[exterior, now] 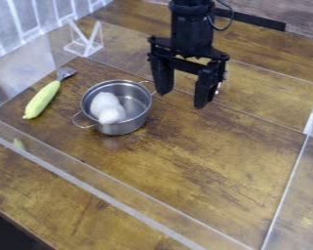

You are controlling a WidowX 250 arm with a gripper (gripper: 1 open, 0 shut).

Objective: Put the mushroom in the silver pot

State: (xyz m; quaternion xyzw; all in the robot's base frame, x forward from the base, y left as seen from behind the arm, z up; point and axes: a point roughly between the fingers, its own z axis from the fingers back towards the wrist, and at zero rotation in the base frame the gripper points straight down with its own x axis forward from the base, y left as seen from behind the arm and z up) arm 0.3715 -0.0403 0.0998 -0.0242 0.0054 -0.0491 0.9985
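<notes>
Tool [186, 90]: one, black, fingers spread apart, nothing between them; above the tabletop [198, 161], to one side of the pot. Silver pot [117, 121]: one, round, shiny, looped handles. Mushroom [106, 107]: one, white, rounded, lying inside the silver pot. Utensil: one, with a yellow-green handle and a grey metal head, near the pot, on the side away from the tool.

Arm covers part of white strip

The arm [191, 29] runs out of the picture at the top, and its lower part hides some of the white strip [221, 84] on the counter [217, 156]. The silver pot's [117, 125] far floor lies partly behind the mushroom [106, 106]. A dark shape [5, 234] is cut off at the lower left corner, too little showing to name.
</notes>
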